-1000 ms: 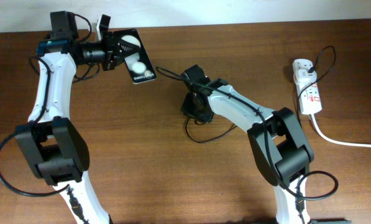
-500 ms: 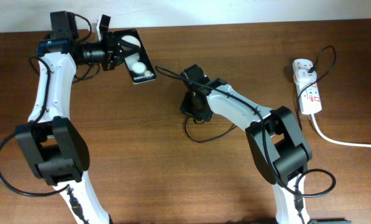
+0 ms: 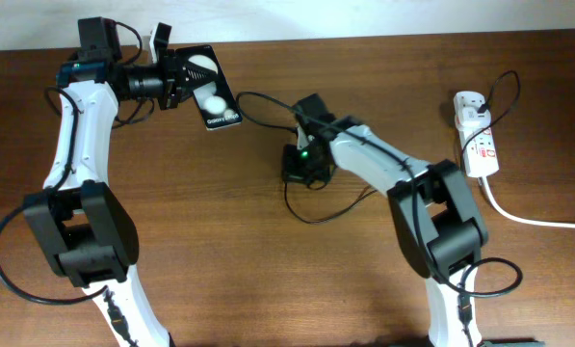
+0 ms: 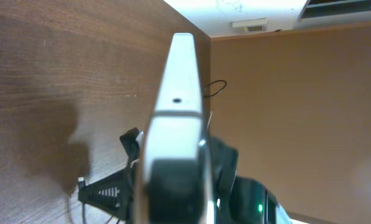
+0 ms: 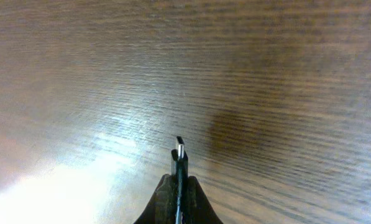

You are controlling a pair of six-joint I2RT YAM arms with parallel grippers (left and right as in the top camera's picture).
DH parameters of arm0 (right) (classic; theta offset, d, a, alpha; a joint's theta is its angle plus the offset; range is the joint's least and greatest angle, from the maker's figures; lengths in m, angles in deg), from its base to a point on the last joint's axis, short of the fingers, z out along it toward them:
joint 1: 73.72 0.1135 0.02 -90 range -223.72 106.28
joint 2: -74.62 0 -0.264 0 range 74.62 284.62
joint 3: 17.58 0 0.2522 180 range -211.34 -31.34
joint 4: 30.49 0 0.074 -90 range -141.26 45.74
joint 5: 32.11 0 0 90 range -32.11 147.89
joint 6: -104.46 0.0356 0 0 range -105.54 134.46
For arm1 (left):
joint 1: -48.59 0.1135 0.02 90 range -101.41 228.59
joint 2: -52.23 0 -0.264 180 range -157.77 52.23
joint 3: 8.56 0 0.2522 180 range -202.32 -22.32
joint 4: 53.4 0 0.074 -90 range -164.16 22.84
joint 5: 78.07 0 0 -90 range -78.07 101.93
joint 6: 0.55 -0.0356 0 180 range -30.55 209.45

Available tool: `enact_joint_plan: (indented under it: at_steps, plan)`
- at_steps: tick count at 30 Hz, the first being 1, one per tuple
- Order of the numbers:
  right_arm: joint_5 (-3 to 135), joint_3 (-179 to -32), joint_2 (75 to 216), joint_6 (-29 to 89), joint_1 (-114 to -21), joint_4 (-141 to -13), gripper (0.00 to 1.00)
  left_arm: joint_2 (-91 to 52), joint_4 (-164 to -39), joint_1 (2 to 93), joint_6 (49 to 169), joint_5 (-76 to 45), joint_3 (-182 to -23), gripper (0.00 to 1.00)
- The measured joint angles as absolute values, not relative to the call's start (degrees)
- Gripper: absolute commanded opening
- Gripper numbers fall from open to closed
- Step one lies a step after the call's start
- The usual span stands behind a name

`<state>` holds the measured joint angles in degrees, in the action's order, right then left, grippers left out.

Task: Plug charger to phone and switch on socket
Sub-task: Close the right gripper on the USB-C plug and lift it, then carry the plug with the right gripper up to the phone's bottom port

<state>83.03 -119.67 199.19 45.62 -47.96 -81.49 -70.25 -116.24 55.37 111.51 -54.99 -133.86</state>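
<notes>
My left gripper (image 3: 178, 77) is shut on the phone (image 3: 213, 89) and holds it above the table's far left, its free end pointing toward the middle. In the left wrist view the phone (image 4: 179, 93) shows edge-on, with a small hole in its end face, and my left gripper (image 4: 173, 183) clamps its near end. At the table's middle my right gripper (image 3: 304, 162) is shut on the charger (image 3: 268, 101). In the right wrist view the charger's connector tip (image 5: 180, 151) sticks out past the right gripper (image 5: 179, 182). The socket (image 3: 479, 138) lies at the far right.
The charger's black cable loops on the table (image 3: 123, 212) in front of the right gripper and runs back to the plug on the socket. A thick white cord (image 3: 533, 220) trails from the socket off the right edge.
My right gripper has shut on the charger's connector and its wrist has turned a little. The cable's far arc moved with it. The left arm and phone have not moved.
</notes>
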Motion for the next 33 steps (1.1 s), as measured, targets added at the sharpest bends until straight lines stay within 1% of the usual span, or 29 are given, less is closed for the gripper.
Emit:
enact_joint_plan:
  at_steps: [4, 7, 12, 16, 20, 23, 26, 29, 33]
  plan:
    - [92.6, -119.7, 195.1, 36.2, -52.2, -82.7, 0.04, -70.2, -116.2, 55.4, 111.5, -55.0, -133.9, 0.0]
    - [96.5, -119.7, 190.0, 32.2, -52.2, -83.0, 0.04, -70.2, -116.2, 55.4, 111.5, -55.0, -133.9, 0.0]
    - [98.1, -119.7, 180.3, 30.1, -52.2, -83.8, 0.04, -70.2, -116.7, 55.4, 111.5, -55.0, -133.9, 0.0]
    - [98.4, -119.7, 171.6, 29.0, -52.2, -87.4, 0.04, -70.2, -118.1, 55.2, 110.8, -55.0, -133.9, 0.0]
    - [98.5, -119.7, 165.2, 28.1, -52.4, -90.1, 0.04, -70.2, -119.2, 53.1, 110.1, -55.0, -133.9, 0.0]
    - [99.0, -119.7, 159.1, 27.5, -55.3, -94.3, 0.04, -70.2, -119.2, 49.9, 109.5, -55.1, -133.9, 0.0]
    - [102.6, -119.2, 155.0, 25.5, -60.3, -96.4, 0.04, -70.2, -119.2, 47.7, 107.8, -55.8, -133.9, 0.0]
    - [108.0, -112.8, 152.2, 24.6, -63.6, -92.3, 0.04, -70.2, -118.5, 46.2, 104.6, -59.1, -133.9, 0.0]
    - [115.6, -98.3, 151.2, 28.4, -66.8, -77.5, 0.04, -70.2, -118.4, 45.2, 101.1, -63.7, -133.9, 0.0]
